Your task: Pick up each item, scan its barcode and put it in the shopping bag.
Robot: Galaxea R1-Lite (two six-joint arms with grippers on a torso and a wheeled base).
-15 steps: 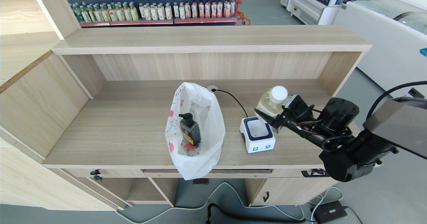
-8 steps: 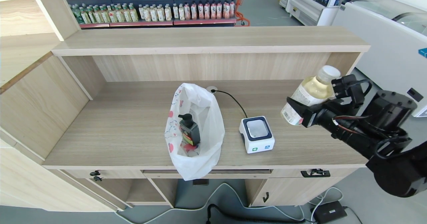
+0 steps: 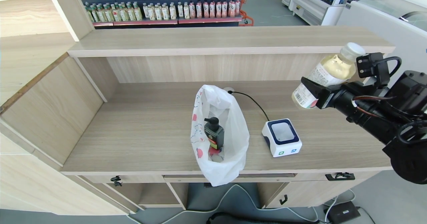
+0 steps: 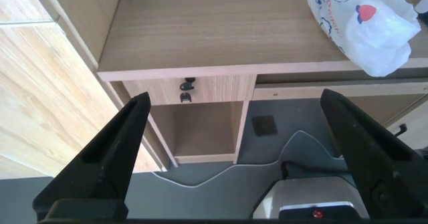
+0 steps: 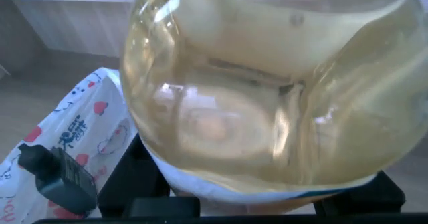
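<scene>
The head camera is looking forward and down from high up, taking in the whole table (image 3: 150, 127). The left wrist camera is held above and out past the table's front edge, facing its drawer front (image 4: 214, 87). The right wrist camera is sitting tight against the drink bottle (image 5: 267, 83). All three are catching the shopping bag (image 3: 238, 140).
</scene>
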